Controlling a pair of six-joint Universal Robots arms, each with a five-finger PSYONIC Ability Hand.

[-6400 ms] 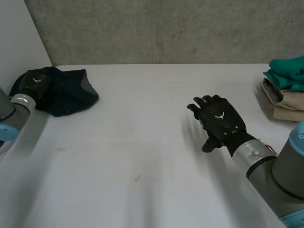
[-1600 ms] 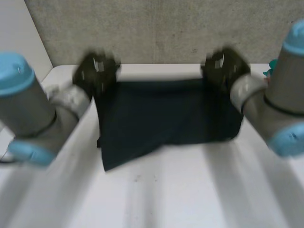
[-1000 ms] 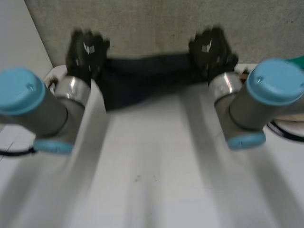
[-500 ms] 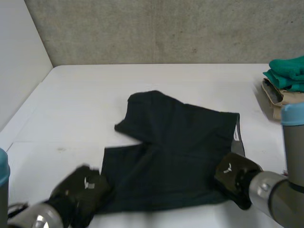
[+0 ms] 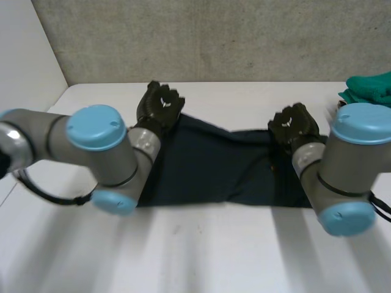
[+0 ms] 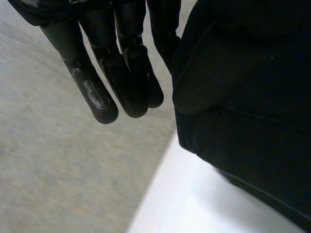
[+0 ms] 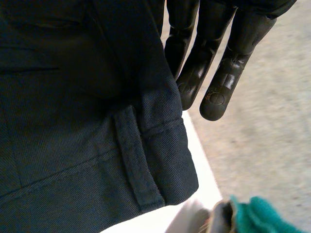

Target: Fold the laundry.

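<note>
Dark navy shorts [image 5: 208, 165] hang stretched between my two hands above the white table [image 5: 201, 256]. My left hand [image 5: 160, 104] holds one upper corner and my right hand [image 5: 295, 125] the other. In the left wrist view the cloth [image 6: 243, 97] bunches beside my left hand [image 6: 121, 73], whose fingers stay nearly straight and pinch a fold. In the right wrist view the waistband [image 7: 73, 121], with its belt loop [image 7: 138, 165], runs up beside the straight fingers of my right hand [image 7: 209, 63]. The lower edge of the shorts rests on the table.
A pile of folded laundry topped by a green cloth [image 5: 372, 88] sits at the table's far right, close to my right arm; the green cloth [image 7: 257, 216] lies just beyond the waistband corner. A concrete wall [image 5: 214, 36] runs along the far edge.
Half a second ago the shorts lay spread flat with both hands at their near edge. Now both hands are up at the far side with the shorts stretched between them.
</note>
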